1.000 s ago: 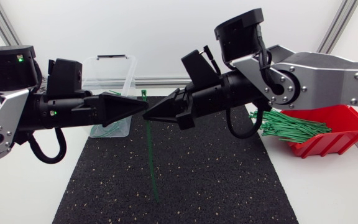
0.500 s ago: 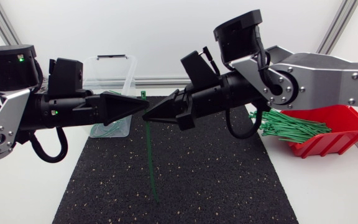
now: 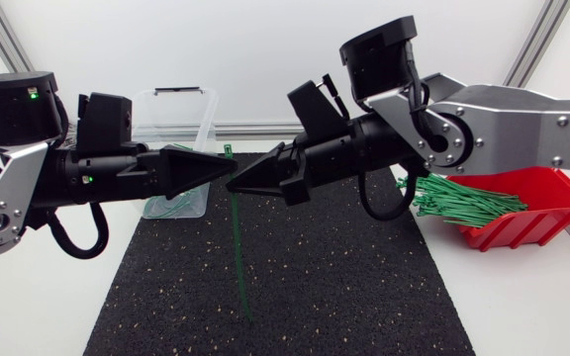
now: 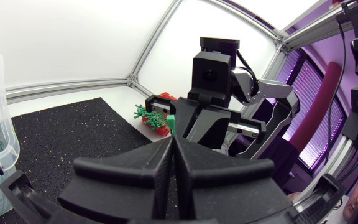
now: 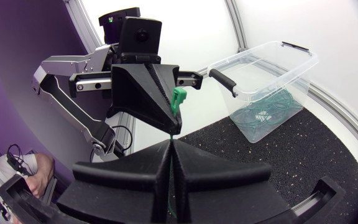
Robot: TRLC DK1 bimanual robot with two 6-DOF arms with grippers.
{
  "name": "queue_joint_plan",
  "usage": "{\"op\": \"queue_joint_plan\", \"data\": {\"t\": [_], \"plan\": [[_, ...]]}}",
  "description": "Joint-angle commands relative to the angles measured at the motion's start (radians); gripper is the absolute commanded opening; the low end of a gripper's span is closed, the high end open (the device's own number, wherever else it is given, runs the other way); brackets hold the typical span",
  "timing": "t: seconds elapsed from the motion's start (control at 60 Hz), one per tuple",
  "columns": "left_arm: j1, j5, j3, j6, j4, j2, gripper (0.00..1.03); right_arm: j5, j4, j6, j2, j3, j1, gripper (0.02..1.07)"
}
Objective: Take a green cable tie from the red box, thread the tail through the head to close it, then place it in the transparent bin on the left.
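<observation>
A green cable tie (image 3: 237, 237) hangs upright over the black mat (image 3: 344, 287), its head (image 5: 178, 99) uppermost and its tail reaching down to the mat. My left gripper (image 3: 232, 170) and right gripper (image 3: 233, 187) meet tip to tip at the strap just under the head. Both are shut on the tie. In the right wrist view the strap runs down through the slit of the right gripper (image 5: 171, 144). In the left wrist view the head (image 4: 171, 122) shows just past the left gripper (image 4: 173, 138). The red box (image 3: 537, 198) holds a bundle of green ties (image 3: 463, 201). The transparent bin (image 3: 202, 107) stands at the back left.
Several closed green ties (image 5: 263, 112) lie in the bottom of the transparent bin. The red box sits at the mat's right edge, under my right arm. White tabletop surrounds the mat on both sides.
My left gripper's fingers have closed the last small gap onto the strap. Both arms and the tie have stayed almost where they were.
</observation>
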Motion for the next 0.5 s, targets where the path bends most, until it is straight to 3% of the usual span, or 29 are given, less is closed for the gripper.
{"op": "queue_joint_plan", "data": {"t": [0.0, 0.483], "plan": [[-0.024, 0.02, -0.026, -0.031, 0.008, 0.004, 0.04, 0.001, 0.022, 0.028, 0.028, 0.011, 0.013, 0.08], [-0.037, 0.018, -0.025, -0.043, 0.01, 0.004, 0.05, 0.01, 0.023, 0.027, 0.025, 0.006, 0.032, 0.08]]}}
